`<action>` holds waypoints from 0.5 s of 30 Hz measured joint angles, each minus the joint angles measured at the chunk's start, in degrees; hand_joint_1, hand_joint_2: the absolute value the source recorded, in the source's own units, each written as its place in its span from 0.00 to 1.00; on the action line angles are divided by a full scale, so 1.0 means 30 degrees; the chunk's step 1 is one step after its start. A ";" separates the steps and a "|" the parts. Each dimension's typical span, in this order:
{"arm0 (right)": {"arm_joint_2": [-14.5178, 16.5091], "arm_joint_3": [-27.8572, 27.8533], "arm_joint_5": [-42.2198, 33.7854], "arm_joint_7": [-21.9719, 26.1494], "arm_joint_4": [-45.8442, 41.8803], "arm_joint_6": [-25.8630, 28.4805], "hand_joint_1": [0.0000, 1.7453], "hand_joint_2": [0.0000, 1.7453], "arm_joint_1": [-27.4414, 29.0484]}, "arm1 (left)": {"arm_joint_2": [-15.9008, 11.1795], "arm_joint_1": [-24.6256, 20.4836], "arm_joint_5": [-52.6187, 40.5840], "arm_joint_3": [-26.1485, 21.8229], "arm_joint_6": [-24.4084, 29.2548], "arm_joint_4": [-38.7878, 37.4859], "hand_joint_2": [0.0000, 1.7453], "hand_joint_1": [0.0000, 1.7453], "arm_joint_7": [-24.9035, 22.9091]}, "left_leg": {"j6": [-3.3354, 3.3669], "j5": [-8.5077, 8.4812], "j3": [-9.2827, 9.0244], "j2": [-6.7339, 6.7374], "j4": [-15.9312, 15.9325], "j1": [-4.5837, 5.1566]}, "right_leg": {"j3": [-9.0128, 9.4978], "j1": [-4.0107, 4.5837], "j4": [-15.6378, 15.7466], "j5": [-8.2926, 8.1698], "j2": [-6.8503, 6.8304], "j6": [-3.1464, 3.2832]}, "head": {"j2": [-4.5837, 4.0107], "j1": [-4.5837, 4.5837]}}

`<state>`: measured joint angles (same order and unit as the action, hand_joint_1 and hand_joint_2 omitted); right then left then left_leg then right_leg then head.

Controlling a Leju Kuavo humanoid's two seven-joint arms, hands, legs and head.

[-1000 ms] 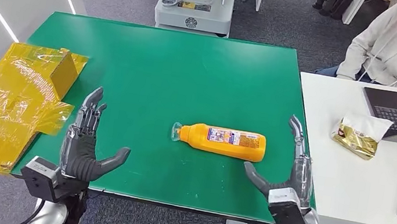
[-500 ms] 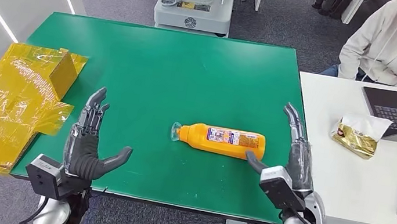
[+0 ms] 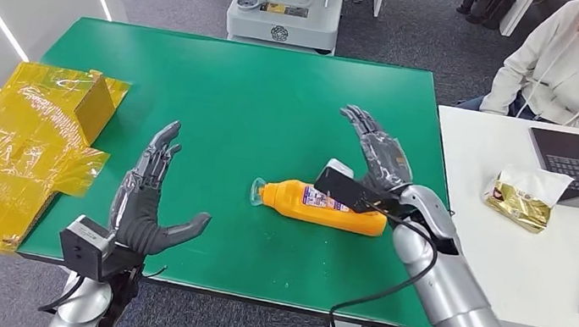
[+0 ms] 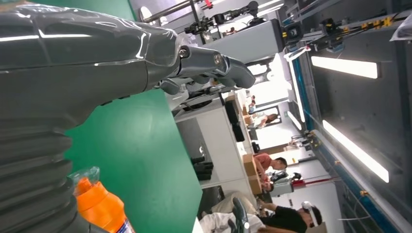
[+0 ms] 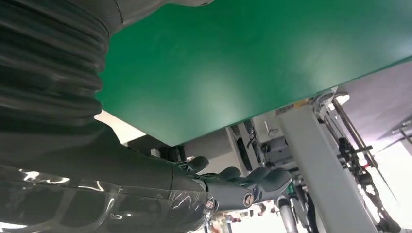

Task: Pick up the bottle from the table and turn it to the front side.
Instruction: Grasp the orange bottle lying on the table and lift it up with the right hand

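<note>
Orange bottle [image 3: 331,207] lies beneath open right robot hand [image 3: 376,160] — left robot hand [image 3: 145,203] open.

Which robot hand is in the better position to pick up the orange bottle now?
The right robot hand, probably. It hovers open directly above the bottle, which lies on its side on the green table. The left robot hand is open too, but stands apart, beyond the bottle's cap end.

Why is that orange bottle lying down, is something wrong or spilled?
The orange plastic bottle lies on its side on the green table, clear cap pointing toward the left hand. Nothing looks spilled. The right hand hangs open above it. The cardboard box covered in yellow tape hangs partly off the table's edge.
</note>
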<state>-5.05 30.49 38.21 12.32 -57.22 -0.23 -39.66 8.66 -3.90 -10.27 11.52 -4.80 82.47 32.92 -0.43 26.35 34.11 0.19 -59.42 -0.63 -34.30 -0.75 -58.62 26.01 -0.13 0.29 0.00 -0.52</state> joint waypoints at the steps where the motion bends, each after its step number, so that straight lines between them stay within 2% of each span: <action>1: 0.0024 0.0154 -0.0396 0.0035 0.0492 -0.0272 0.00 1.00 -0.0402 | 0.0000 0.0000 -0.0011 0.0000 0.0000 -0.0005 1.00 0.00 -0.0002 | 0.0000 0.0000 0.0002 0.0000 0.0000 0.0001 | 0.0000 0.0000 0.0001 0.0000 0.0000 0.0000 | 0.0000 -0.0002; 6: 0.0226 0.0642 -0.2627 -0.0100 0.2782 -0.2699 0.00 1.00 -0.1932 | -0.0013 0.0001 -0.0102 0.0004 0.0027 -0.0029 1.00 0.00 -0.0080 | 0.0001 0.0002 0.0013 -0.0002 0.0000 0.0003 | -0.0003 -0.0002 0.0006 0.0000 -0.0001 -0.0001 | 0.0000 -0.0004; 15: 0.0141 0.2897 -0.3710 -0.1673 0.5314 -0.7178 0.00 1.00 -0.4550 | -0.0133 0.0007 -0.0258 0.0007 0.0155 -0.0146 1.00 0.00 -0.0670 | 0.0001 0.0001 0.0008 -0.0003 -0.0010 0.0002 | -0.0015 -0.0002 0.0007 -0.0001 -0.0003 -0.0001 | 0.0000 -0.0004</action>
<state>-4.63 39.18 27.08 7.30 -41.28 -21.76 -53.31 8.26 -3.88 -11.05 11.54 -4.34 82.03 30.91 -0.43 26.36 34.13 0.18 -59.45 -0.63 -34.34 -0.75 -58.60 26.00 -0.13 0.28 0.00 -0.54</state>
